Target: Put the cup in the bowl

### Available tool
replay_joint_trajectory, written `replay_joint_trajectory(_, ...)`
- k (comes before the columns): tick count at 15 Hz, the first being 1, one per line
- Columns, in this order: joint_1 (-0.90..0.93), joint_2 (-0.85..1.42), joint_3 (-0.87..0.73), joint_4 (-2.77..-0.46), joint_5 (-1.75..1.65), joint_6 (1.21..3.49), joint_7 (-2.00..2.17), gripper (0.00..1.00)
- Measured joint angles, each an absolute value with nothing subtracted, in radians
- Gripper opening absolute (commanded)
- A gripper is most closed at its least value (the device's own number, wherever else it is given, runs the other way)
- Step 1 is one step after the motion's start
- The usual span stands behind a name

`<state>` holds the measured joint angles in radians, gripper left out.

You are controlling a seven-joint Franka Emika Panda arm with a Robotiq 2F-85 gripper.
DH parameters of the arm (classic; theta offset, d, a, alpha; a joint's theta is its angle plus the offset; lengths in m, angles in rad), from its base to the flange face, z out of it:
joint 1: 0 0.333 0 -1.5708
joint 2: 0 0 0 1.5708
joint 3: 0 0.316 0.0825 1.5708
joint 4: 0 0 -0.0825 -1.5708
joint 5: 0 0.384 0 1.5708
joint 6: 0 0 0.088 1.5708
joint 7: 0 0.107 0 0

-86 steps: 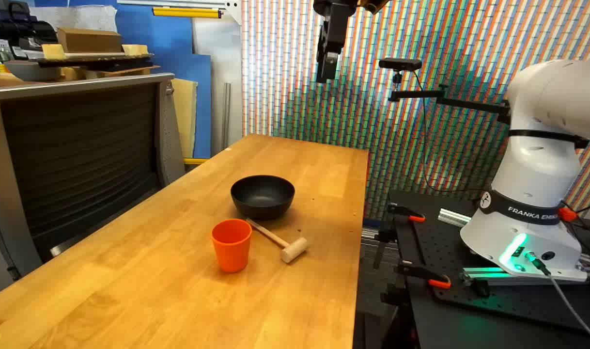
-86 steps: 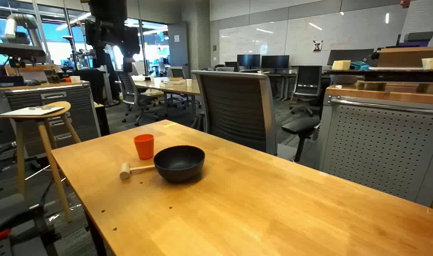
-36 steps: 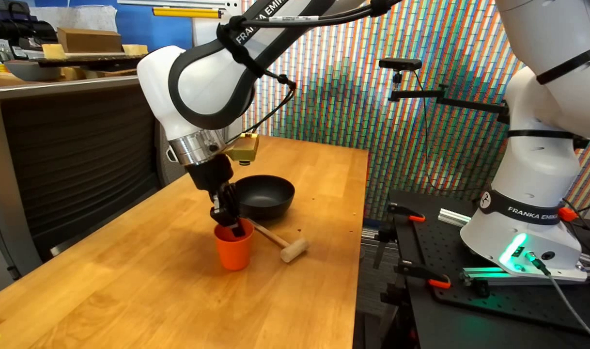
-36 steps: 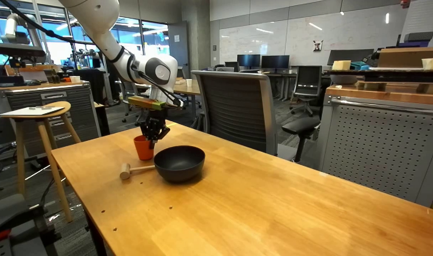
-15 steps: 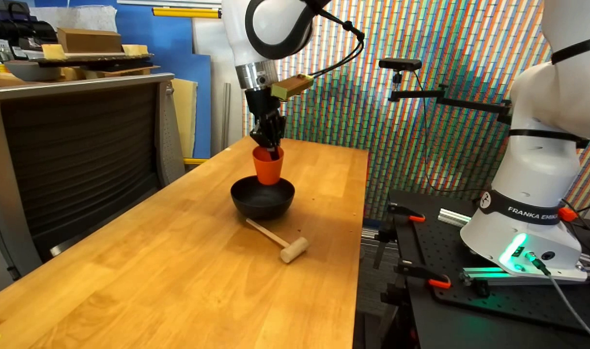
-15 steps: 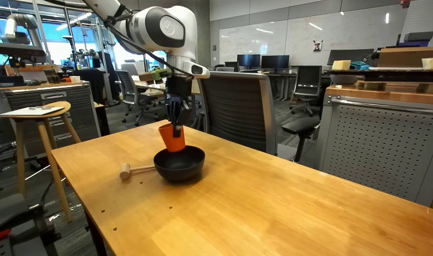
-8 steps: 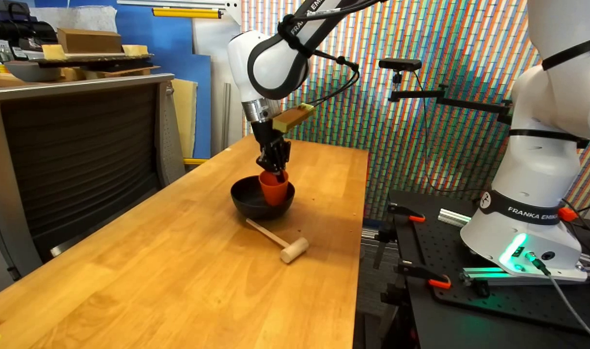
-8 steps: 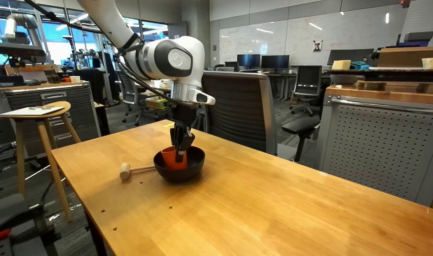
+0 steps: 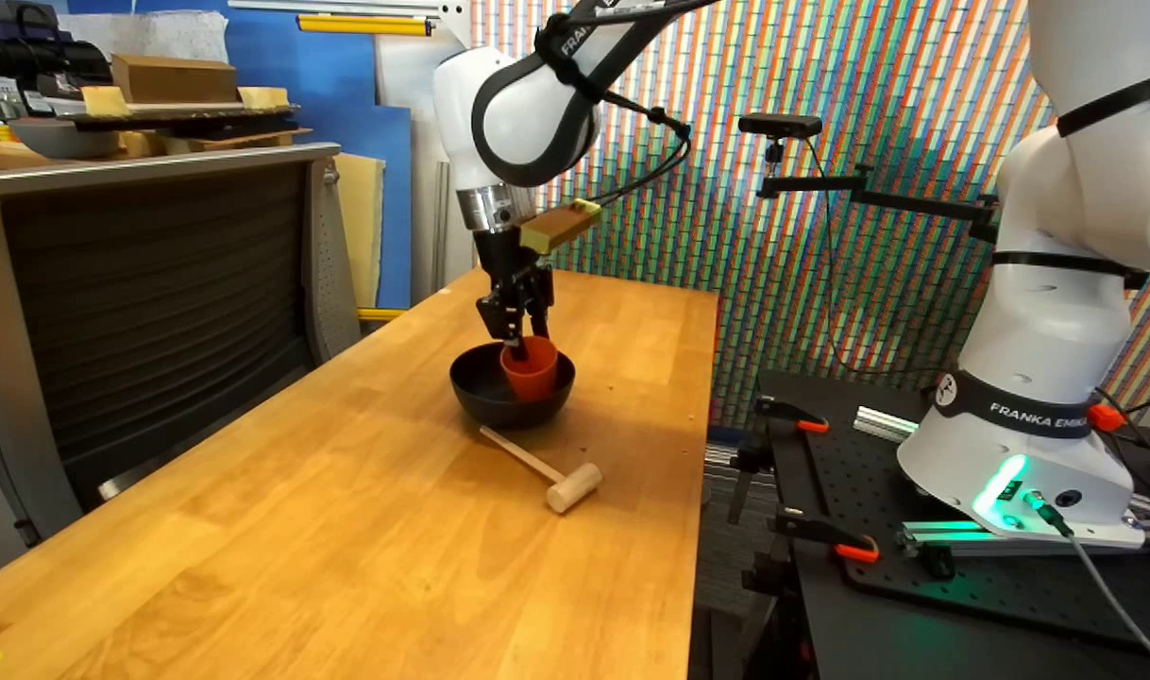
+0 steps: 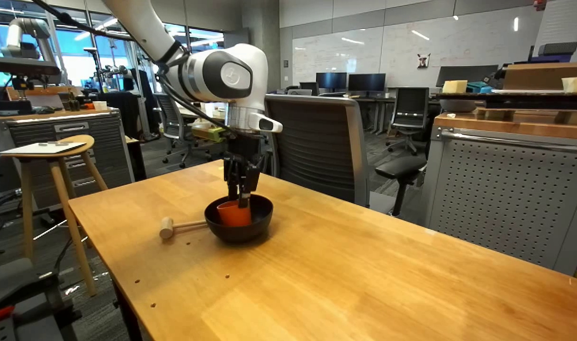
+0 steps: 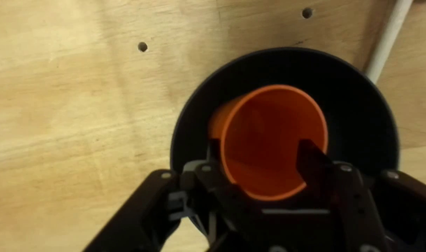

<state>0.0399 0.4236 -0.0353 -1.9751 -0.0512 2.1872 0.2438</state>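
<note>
In an exterior view, the cup (image 9: 530,380) sits inside the bowl (image 9: 511,416), off its centre and seemingly tilted. The gripper (image 9: 530,342) has one finger (image 9: 518,350) reaching into the cup; a sideways drag on lifting could hook the rim and pull the cup from the bowl.

In an exterior view, the mallet (image 10: 183,224) lies with its handle end by the bowl; a push on the bowl might shift it. Above the bowl, the gripper's fingers stand apart.

In the wrist view, the gap far exceeds the cup's wall: one finger beside the cup, over the bowl's bare inside, the other over the cup's mouth. Nothing looks clamped; whether either brushes the cup, I cannot tell.
</note>
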Motion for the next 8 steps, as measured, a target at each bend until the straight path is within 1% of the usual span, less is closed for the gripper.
replay_joint_trajectory(1,0.05,0.39,-0.028,-1.978,-0.062,2.187,0.239,0.98)
replay_joint_trajectory(2,0.063,0.349,-0.021,-1.984,-0.076,2.188,0.235,1.0)
replay_joint_trajectory(8,0.107,0.066,0.026,-2.04,-0.163,2.184,0.223,1.0)
